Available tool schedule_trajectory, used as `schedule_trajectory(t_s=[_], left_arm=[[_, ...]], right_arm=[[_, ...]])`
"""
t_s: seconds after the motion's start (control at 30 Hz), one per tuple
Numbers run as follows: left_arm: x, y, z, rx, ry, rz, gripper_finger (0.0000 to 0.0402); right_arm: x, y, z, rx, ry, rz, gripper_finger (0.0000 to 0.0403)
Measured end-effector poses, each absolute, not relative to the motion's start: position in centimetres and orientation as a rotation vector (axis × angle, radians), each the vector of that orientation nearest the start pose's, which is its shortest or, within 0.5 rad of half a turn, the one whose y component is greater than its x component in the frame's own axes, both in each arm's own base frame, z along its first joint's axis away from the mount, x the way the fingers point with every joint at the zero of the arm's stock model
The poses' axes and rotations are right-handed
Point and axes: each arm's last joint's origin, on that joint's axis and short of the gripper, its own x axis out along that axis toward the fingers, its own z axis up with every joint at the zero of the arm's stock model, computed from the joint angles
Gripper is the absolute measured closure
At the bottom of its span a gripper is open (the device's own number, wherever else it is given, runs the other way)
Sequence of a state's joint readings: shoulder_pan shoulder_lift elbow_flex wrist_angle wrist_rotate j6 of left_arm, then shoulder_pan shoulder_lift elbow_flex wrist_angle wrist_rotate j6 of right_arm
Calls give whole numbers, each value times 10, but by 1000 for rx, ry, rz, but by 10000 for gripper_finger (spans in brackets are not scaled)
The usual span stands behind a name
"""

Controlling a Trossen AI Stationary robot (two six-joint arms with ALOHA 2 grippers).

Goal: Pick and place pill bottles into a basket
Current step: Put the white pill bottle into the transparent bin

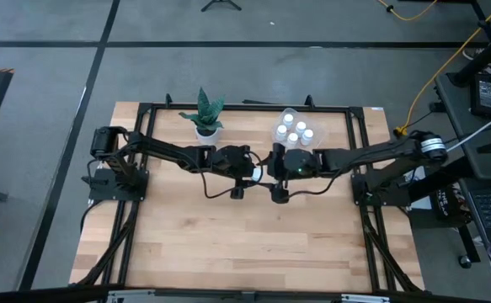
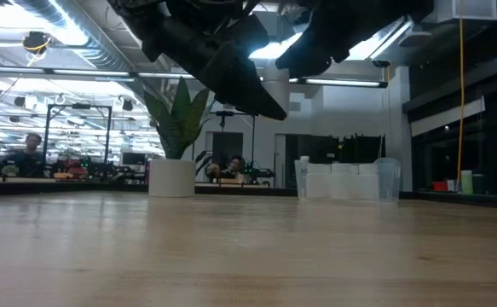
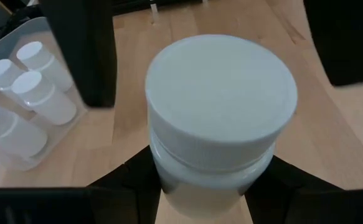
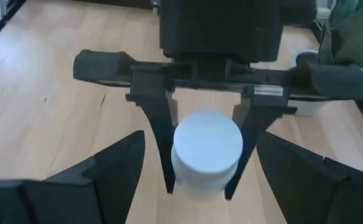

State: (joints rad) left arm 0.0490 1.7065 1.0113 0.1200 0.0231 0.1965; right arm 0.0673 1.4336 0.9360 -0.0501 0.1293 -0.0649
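Note:
My left gripper [image 1: 256,172] is shut on one white pill bottle [image 3: 221,106] above the middle of the table. My right gripper [image 4: 206,205] faces it, open. One right finger [image 3: 84,56] stands on each side of the bottle's cap, apart from it. The clear basket [image 1: 284,115] sits at the far side with several white pill bottles [image 1: 296,132] standing in it. It also shows in the left wrist view [image 3: 19,31] and the low view [image 2: 388,181]. My left gripper pinches the bottle's body just below the cap [image 4: 184,177] between its two fingers [image 4: 164,143], one on each side. The fingers slant down from above. The bottle sits cap up, clear of the table.
A white pot with a green plant [image 1: 205,118] stands at the far side, left of the basket, and shows in the low view [image 2: 171,176]. A dark frame [image 1: 144,108] runs along the table's edges. Bare wood [image 1: 245,244] lies on the near side.

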Motion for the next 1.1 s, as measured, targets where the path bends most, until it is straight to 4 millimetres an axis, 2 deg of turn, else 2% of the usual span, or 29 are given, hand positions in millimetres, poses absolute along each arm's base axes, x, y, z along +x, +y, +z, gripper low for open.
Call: schedule_trajectory(t_s=[0.47, 0.6, 0.93, 1.1], left_arm=[[365, 17, 205, 163, 534, -30, 228], [365, 17, 205, 157, 534, -28, 228], [367, 15, 208, 155, 483, -80, 228], [367, 15, 208, 163, 491, -68, 228]], right_arm=[[313, 17, 250, -165, 534, -31, 100], [314, 17, 250, -167, 527, -31, 129], [313, 17, 251, -158, 525, -32, 229], [313, 17, 251, -169, 530, -28, 248]])
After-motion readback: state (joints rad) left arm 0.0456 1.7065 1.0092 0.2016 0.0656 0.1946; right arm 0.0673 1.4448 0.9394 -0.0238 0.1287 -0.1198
